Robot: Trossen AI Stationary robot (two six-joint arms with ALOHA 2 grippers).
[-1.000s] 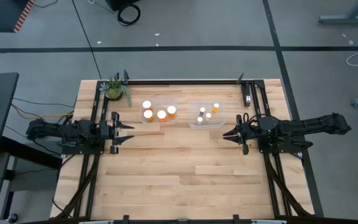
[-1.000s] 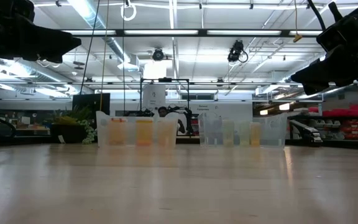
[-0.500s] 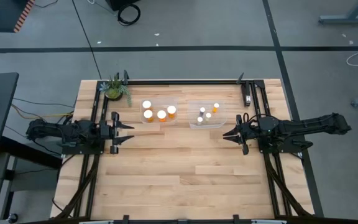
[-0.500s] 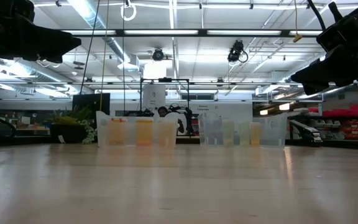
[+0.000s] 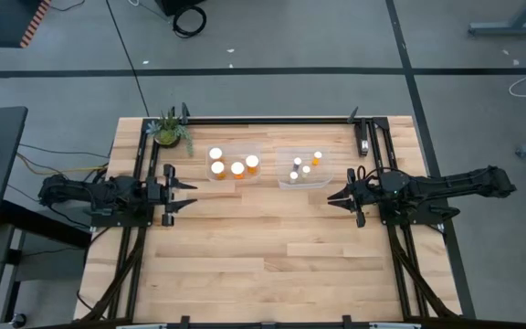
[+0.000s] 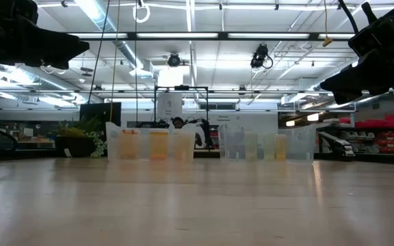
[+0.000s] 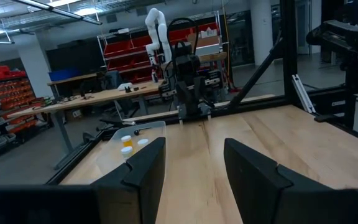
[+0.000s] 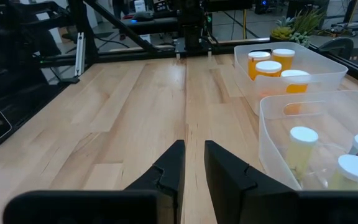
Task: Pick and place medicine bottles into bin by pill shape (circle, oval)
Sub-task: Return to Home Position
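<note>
Two clear bins stand side by side at the far middle of the table. The left bin holds the wider amber medicine bottles with white caps, standing upright on its floor. The right bin holds the smaller bottles, also upright. My left gripper hovers open near the table's left edge, level, its fingers with nothing between them. My right gripper hovers shut near the right edge, below the right bin in the high view, and it holds nothing.
A small potted plant stands at the far left corner. Black rails run along the table's far edge and down both sides. Bare wood spans the middle and near half of the table. The low view shows both bins far off.
</note>
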